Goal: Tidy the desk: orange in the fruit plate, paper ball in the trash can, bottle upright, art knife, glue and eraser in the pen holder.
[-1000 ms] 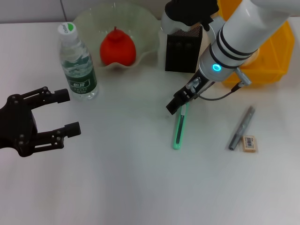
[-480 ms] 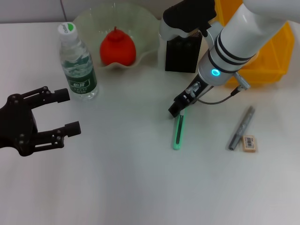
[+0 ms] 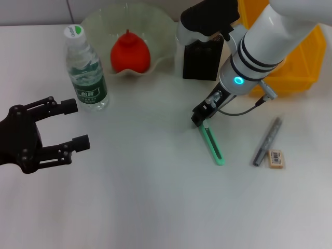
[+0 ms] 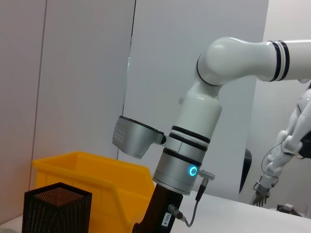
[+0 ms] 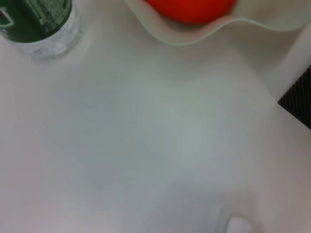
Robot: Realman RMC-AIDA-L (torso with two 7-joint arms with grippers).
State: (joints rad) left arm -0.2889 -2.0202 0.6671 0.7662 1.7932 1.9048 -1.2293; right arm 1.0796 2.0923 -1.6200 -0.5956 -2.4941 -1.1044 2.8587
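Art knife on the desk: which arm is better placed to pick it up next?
The right. Its end effector is already at the upper end of the art knife, while the left end effector waits far across the desk, beyond the bottle.

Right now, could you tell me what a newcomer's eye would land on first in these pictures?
Probably the right claw at mid-desk, its tip down at one end of the slim mint-green art knife. Next, the round red-orange fruit in the wavy pale green plate at the back, beside the upright clear water bottle. The black left claw hovers open at the desk's left.
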